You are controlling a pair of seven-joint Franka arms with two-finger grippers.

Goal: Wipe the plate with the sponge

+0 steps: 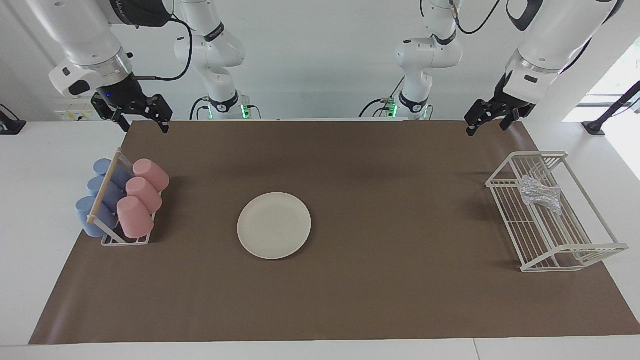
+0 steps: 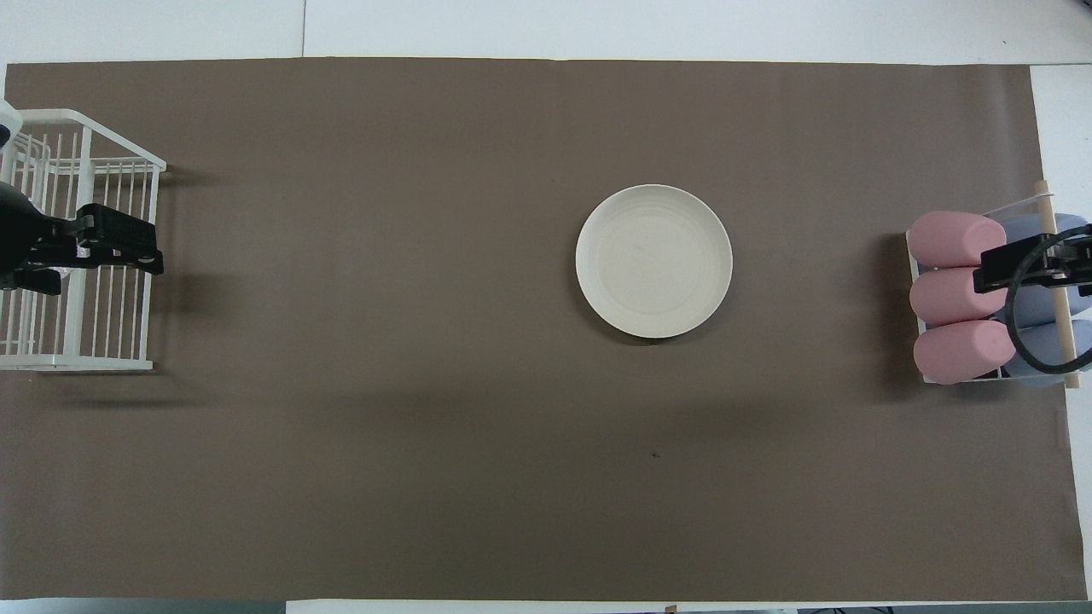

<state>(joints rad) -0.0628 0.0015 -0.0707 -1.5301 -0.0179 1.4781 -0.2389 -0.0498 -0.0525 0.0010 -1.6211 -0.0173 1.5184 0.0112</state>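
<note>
Silvery wrinkled mesh sponge (image 1: pixel 541 196) is being kept in white wire basket (image 1: pixel 575 252), ungrasped; round cream plate (image 1: pixel 274 225) is being left bare for wiping; left gripper (image 1: pixel 484 119) and right gripper (image 1: pixel 137 114) are being held spread, empty.

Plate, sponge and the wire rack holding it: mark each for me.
plate (image 1: pixel 274 225), facing view, centre of its flat face.
sponge (image 1: pixel 540 194), facing view, middle of the crinkled mesh.
wire rack (image 1: pixel 573 251), facing view, rim rail at the end farthest from the robots.

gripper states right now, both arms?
Left gripper: open, holding nothing, up over the mat's edge near the wire basket.
Right gripper: open, holding nothing, waiting above the cup rack.
</note>
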